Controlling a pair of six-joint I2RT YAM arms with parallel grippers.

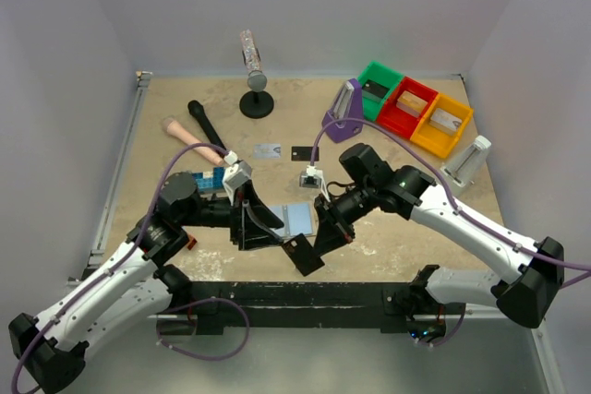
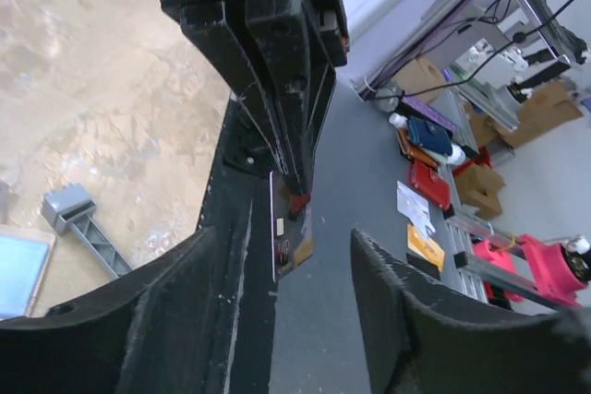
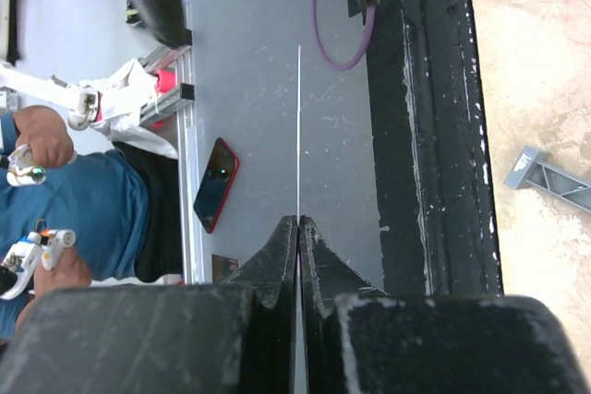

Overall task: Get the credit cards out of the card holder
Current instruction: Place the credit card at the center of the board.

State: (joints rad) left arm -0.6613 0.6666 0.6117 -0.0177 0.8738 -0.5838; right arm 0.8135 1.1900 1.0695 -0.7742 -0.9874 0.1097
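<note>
The card holder [image 1: 297, 219] lies open on the table, pale blue-grey side up, between my two grippers; its corner shows in the left wrist view [image 2: 18, 274]. My right gripper [image 1: 323, 232] is shut on a black credit card [image 1: 302, 254] and holds it above the table's near edge. In the right wrist view the card [image 3: 298, 136] is a thin edge-on line sticking out of my shut right gripper [image 3: 298, 220]. My left gripper [image 1: 251, 223] is open and empty just left of the holder. In its own view, the left gripper [image 2: 284, 302] faces the held card [image 2: 291, 232]. A silver-grey card [image 1: 267, 151] and a black card [image 1: 298, 153] lie flat further back.
A blue brick [image 1: 205, 182] sits by the left arm. A narrow grey metal bar [image 2: 78, 219] lies near the holder. A stand [image 1: 257, 99], a black tool [image 1: 208, 126], a purple holder [image 1: 346, 110] and green [image 1: 379, 88], red [image 1: 409, 106] and orange [image 1: 441, 125] bins stand at the back.
</note>
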